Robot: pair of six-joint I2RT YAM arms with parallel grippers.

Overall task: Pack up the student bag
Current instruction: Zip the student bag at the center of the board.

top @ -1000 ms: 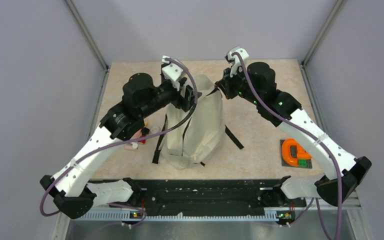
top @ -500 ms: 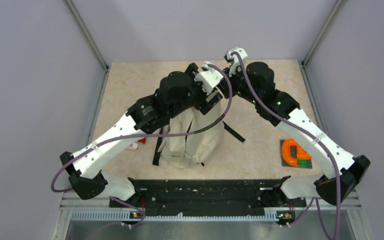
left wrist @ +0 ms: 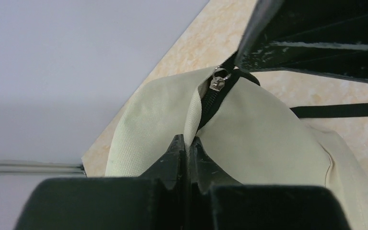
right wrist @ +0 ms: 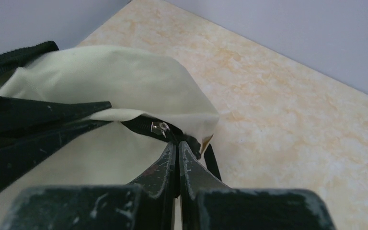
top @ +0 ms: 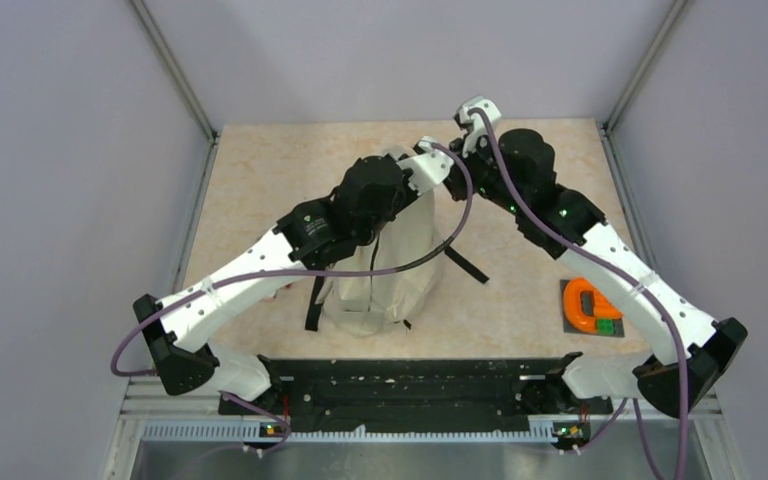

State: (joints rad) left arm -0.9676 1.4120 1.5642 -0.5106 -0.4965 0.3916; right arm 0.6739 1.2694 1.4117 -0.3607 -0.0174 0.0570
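The student bag [top: 392, 268], a cream backpack with black straps, stands upright in the middle of the table. My left gripper [left wrist: 188, 142] reaches over its top and is shut on a fold of cream fabric beside the black zipper. The metal zipper pull [left wrist: 218, 82] sits just beyond that fold. My right gripper [right wrist: 177, 144] is shut on the black tab of that pull, at the bag's top corner. In the top view both grippers, left [top: 444, 178] and right [top: 460, 172], meet at the bag's far upper edge.
An orange C-shaped piece [top: 588, 303] lies on a small grey plate with a green block at the right. A black strap [top: 468, 266] trails from the bag onto the table. Grey walls enclose the table on three sides.
My left arm turned and dipped a little over the top of the bag. Its gripper, open before, has shut on the fabric by the zipper. The right arm has held still.
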